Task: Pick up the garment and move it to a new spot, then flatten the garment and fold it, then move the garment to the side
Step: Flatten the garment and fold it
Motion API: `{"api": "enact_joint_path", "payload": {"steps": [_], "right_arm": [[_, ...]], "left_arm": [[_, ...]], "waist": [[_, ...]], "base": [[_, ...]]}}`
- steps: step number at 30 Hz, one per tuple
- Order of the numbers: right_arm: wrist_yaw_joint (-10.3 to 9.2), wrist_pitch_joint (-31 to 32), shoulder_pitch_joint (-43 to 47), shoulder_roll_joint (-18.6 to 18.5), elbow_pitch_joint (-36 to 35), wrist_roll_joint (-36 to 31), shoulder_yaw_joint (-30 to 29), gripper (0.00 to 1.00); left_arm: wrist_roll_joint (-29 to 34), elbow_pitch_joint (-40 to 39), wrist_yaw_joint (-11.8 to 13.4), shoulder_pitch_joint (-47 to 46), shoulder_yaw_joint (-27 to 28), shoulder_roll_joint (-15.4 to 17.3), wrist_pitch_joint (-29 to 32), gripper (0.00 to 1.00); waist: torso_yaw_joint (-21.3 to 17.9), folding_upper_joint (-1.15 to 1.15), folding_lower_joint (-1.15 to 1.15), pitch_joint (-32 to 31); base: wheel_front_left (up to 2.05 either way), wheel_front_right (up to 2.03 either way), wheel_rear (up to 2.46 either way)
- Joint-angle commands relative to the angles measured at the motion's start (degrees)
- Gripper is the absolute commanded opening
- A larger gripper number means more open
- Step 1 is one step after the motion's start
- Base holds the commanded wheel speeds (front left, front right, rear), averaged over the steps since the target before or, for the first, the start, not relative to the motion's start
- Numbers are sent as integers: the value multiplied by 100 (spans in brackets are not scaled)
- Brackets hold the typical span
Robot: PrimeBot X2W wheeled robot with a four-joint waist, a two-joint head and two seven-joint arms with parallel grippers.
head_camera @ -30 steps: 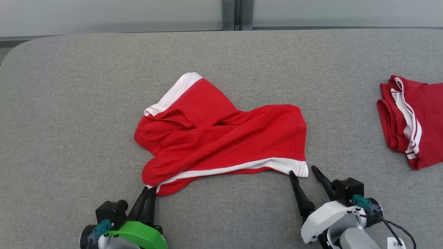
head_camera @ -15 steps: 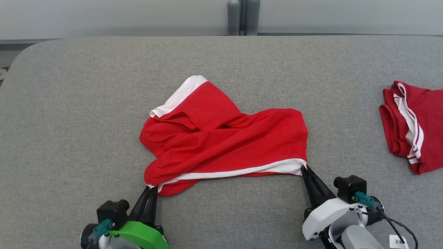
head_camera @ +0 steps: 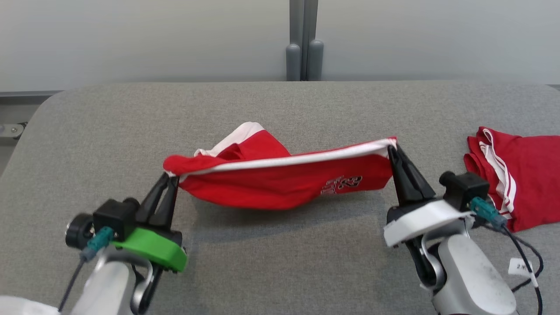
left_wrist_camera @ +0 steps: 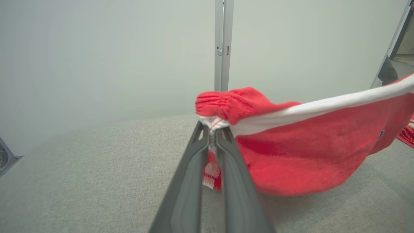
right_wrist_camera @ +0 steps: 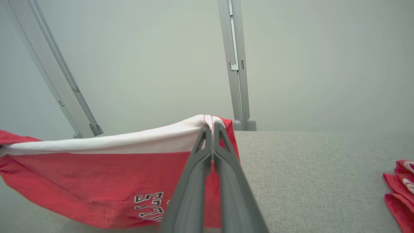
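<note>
The garment [head_camera: 280,183], red with a white band, hangs at mid-frame in the head view, strung between the two pincers and raised off the grey tabletop [head_camera: 271,267]. Whether its lowest sag brushes the surface I cannot tell. The left pincer [head_camera: 169,178], at lower left, is clamped on the gathered elastic corner. The right pincer [head_camera: 390,149], right of centre, is closed on the other end of the white band, which pokes out just past its tips in the right wrist view. The garment's long axis runs left to right across the frame, white edge uppermost and a little higher at the right end, with the loose body drooping below and printed lettering low on the right side. Each arm holds one end, so neither is nearer — the coming move, as I judge it, turns on both travelling together and keeping that top edge taut. Open room lies to the left and toward the bottom of the frame, where the tabletop is bare. To the right a second red pile [head_camera: 520,179] sits near the right arm, so there is little slack that way. Toward the top of the frame the far edge runs close behind the garment, a grey post [head_camera: 302,57] beyond it — carrying too far that way could drop cloth over the edge.
</note>
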Motion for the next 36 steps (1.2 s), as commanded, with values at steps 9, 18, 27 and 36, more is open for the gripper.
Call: {"api": "enact_joint_path", "payload": {"steps": [9,18,27,36], "right_arm": [[-9,24,-2394,-312,355,-409,50,0],[-9,69,-5542,-443,1644,-1082,-123,0],[-9,-11,-6762,-597,1581,-1830,-757,0],[-9,-10,-4472,-884,908,-1235,78,0]], "left_arm": [[-455,180,-16,-3051,-1077,1165,915,0],[-586,1207,-8,-6351,-1773,1318,1017,0],[-594,2124,-6,-7335,-1780,911,30,0],[-870,1971,-6,-5057,-1522,844,-6,0]], "waist": [[-102,0,0,1137],[-234,0,0,2460],[-336,0,0,2831],[-333,0,0,2794]], "base": [[0,0,0],[0,0,0],[0,0,0],[0,0,0]]}}
